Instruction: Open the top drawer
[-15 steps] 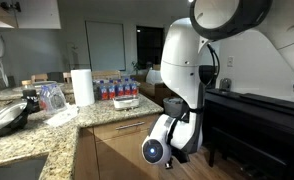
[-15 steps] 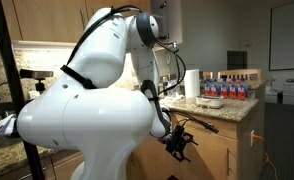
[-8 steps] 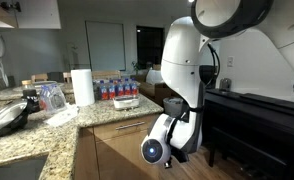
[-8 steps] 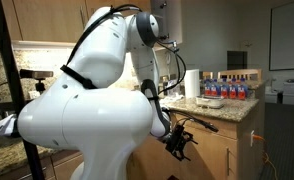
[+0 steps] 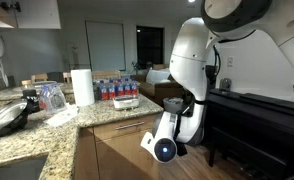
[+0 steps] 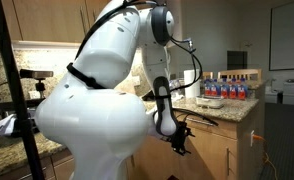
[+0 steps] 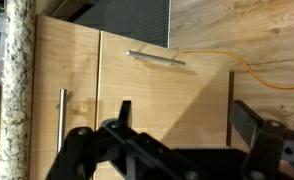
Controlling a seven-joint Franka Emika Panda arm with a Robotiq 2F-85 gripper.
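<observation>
Top drawer (image 7: 75,60) was seen shut in wrist view: narrow wood strip right next to granite counter (image 7: 17,70), w/ silver bar handle (image 7: 62,118) running along it. Pic was turned sideways, so counter was found at left edge. Gripper (image 7: 181,108) was held in front of cabinet door (image 7: 147,85), fingers (image 7: 123,112) spread wide, nothing btwn them, bar handle left untouched. In an exterior view gripper (image 6: 179,144) was seen low, below counter level. Orange cable (image 7: 222,60) was laid on wood floor (image 7: 257,30).

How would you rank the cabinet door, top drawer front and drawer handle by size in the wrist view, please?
1. cabinet door
2. top drawer front
3. drawer handle
Both panels are cropped.
</observation>
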